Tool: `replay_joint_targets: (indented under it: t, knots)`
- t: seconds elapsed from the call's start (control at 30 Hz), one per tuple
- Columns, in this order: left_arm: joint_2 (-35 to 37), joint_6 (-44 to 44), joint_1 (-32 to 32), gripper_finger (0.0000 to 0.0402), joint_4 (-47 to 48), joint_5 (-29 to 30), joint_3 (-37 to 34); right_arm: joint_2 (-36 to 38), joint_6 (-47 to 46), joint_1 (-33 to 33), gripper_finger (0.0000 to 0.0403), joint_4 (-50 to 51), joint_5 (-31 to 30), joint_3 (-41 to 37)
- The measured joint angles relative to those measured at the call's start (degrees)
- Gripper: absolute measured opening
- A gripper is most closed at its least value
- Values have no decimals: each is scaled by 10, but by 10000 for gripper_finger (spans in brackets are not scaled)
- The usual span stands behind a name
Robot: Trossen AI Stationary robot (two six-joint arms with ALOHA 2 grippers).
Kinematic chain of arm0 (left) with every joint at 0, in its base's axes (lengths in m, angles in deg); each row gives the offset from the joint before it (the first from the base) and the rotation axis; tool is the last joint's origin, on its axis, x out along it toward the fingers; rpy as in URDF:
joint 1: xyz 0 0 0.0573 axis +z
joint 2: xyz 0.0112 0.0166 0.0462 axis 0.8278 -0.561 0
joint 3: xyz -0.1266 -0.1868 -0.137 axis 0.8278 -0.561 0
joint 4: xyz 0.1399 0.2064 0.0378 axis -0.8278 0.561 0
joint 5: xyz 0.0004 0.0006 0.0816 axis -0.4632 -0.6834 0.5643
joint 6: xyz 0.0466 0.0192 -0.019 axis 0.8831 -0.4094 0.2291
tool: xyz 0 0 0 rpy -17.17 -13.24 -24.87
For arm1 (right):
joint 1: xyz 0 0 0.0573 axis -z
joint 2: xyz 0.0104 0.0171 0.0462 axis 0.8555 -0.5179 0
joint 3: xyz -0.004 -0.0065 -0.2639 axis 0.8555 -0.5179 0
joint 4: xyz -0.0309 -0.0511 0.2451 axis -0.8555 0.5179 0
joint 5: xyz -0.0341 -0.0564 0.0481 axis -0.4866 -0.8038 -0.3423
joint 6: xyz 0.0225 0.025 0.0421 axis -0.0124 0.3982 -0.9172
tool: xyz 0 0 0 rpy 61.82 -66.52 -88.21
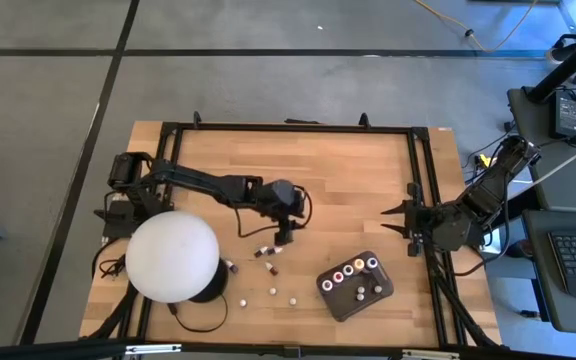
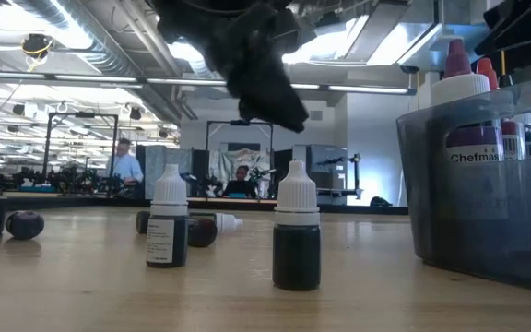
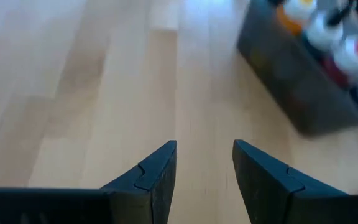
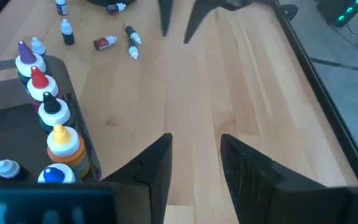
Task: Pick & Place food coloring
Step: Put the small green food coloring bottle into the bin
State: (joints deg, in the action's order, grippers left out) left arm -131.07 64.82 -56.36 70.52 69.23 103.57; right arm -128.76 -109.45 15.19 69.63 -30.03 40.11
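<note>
Two upright dropper bottles (image 2: 296,228) stand closest to the table-level camera, each a white cap on a dark body; these food coloring bottles look light, stiff and smooth-sided, so I judge they tip or roll at a nudge and are best pinched across the body below the cap. More of them lie toppled near the left gripper (image 1: 284,236), which hovers over the wood with its fingers apart and nothing between them; the nearest fallen bottles (image 1: 265,251) sit a little behind, below and to one side of its fingertips. Others rest already in the dark tray (image 1: 344,308), caps up, well off to one side of those fingers. A lying bottle probably wants a grip across its middle, square to its length, or it may squirt out sideways. The right gripper (image 4: 194,158) waits at the table's edge beside the frame rail (image 1: 423,190), fingers parted and holding nothing. Open wood lies between the two arms, giving free room for a carry toward the tray; the white dome (image 1: 172,256) crowds the left arm's near side.
</note>
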Motion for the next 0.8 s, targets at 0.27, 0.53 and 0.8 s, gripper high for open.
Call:
replay_joint_targets:
  t: [0.27, 0.53, 0.8]
  knots:
    - [-3, -8, -5, 153, 8, 18, 0, 0, 13, 0, 139, 4, 0, 0]
    - [-3, 3, -5, 160, -24, 21, 0, 0, 15, 0, 139, 4, 0, 0]
    - [-3, -3, -11, 235, 19, 24, 0, -1, 13, 0, 139, 4, 0, 0]
